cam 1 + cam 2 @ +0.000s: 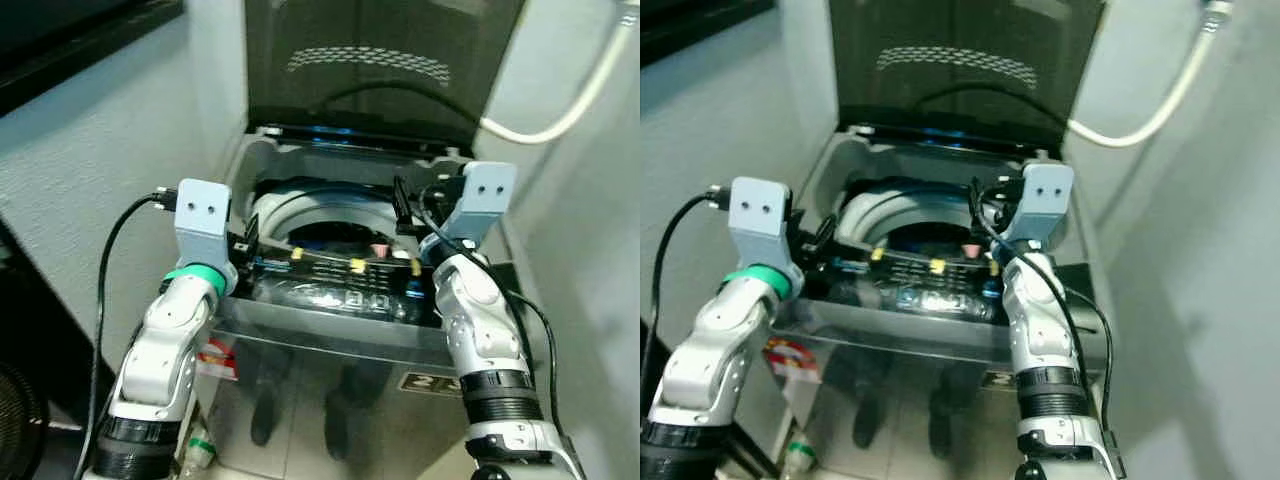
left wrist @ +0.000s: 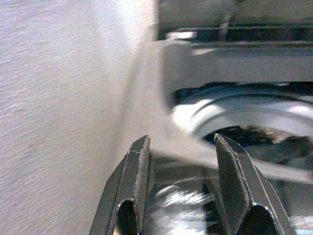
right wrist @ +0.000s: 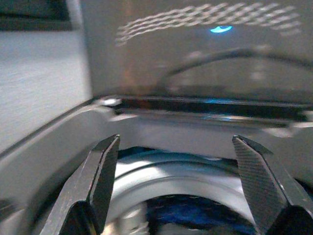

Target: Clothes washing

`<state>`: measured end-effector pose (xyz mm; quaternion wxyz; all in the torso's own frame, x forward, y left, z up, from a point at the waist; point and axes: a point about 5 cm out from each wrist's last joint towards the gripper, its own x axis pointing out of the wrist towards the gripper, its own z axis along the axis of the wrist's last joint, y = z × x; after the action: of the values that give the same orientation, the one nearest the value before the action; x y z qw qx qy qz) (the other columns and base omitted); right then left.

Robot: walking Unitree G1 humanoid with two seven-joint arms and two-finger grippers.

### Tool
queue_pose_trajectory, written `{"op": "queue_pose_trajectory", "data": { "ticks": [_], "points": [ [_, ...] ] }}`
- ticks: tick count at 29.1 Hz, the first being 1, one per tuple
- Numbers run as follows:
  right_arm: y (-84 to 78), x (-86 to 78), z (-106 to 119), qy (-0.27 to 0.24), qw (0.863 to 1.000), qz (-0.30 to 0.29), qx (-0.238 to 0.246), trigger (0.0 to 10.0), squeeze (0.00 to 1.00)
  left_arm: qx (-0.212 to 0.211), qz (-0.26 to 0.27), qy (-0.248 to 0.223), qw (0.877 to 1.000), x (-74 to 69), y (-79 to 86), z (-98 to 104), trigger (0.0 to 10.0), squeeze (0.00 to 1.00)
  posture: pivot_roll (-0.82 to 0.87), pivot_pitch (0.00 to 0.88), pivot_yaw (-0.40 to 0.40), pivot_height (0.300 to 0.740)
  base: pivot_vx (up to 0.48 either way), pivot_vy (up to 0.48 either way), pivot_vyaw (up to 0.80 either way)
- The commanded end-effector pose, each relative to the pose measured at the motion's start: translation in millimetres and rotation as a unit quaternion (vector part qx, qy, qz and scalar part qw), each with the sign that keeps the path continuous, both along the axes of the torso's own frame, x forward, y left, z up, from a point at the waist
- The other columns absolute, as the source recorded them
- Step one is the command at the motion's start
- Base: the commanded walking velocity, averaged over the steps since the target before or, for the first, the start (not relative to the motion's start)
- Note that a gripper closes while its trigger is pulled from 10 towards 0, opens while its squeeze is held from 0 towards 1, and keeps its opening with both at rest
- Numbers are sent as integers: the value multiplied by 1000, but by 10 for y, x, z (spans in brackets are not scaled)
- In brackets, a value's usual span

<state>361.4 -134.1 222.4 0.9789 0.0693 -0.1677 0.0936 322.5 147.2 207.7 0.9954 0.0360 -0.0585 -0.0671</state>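
A grey top-loading washing machine (image 1: 330, 325) stands before me with its dark lid (image 1: 380, 60) raised upright. Inside the white drum ring (image 1: 290, 205) lies dark clothing (image 1: 330, 235); in the right wrist view it looks bluish (image 3: 195, 215). My left gripper (image 1: 243, 248) hovers over the front left of the opening, fingers apart and empty (image 2: 181, 147). At the front right of the opening, my right gripper (image 1: 405, 215) is spread wide with nothing between its fingers (image 3: 176, 142). A small pink item (image 1: 380, 247) sits near the drum's front edge.
Grey walls close in on both sides of the machine. A white hose (image 1: 570, 110) runs down the right wall to the machine's back. The control strip (image 1: 340, 268) with yellow marks crosses the front. A dark fan (image 1: 15, 420) stands at lower left.
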Motion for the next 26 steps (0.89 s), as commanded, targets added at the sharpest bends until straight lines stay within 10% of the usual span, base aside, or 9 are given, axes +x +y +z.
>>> {"op": "queue_pose_trajectory", "data": {
  "ticks": [1,26],
  "points": [
    [-26,-49,-57,5,1000,15,-4,10000,0,1,6,-6,1000,-5,31,-8,10000,0,53,0,-24,740,0,0,800],
    [-51,-110,-97,12,999,24,32,10000,0,-12,9,-4,1000,-74,46,-69,10000,0,49,15,-37,740,0,0,800]
  ]
}}
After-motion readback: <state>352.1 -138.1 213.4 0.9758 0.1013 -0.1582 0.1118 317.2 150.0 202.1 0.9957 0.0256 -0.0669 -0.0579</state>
